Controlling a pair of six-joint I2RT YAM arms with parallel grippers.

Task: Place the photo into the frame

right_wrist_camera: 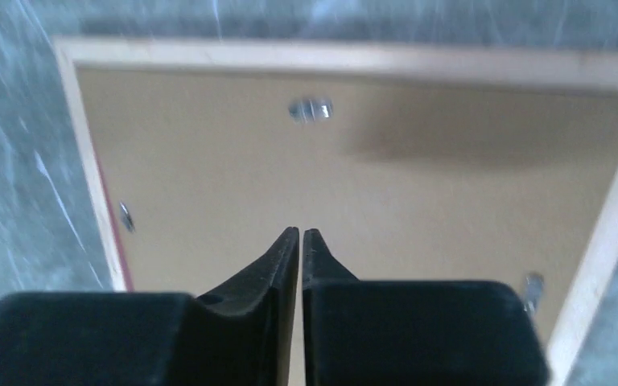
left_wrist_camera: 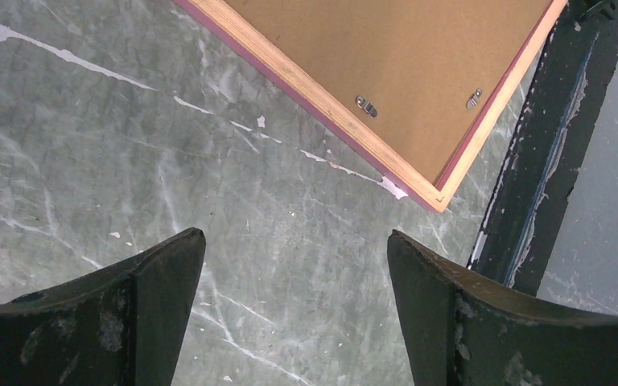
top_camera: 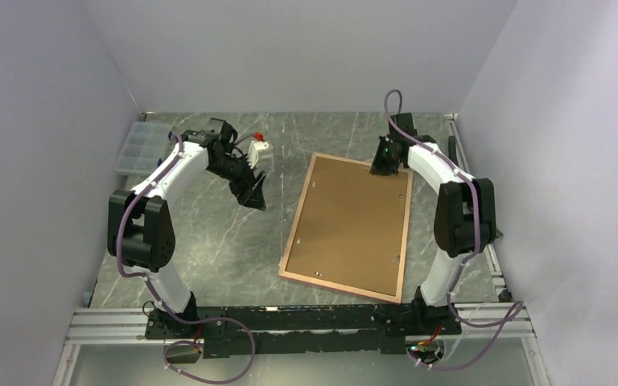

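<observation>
Now the frame (top_camera: 297, 215) lies back-up, long axis running near-to-far.

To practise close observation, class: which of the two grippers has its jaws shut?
The right gripper, over the frame at its far end: its jaws meet, whereas the left gripper has its jaws wide apart above the table.

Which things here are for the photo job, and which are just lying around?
For the job: the frame, lying back up; brown backing board in it; left claw, open; right claw, shut over the board. No photo shows.
Just lying about: clear plastic box at the far left.
</observation>
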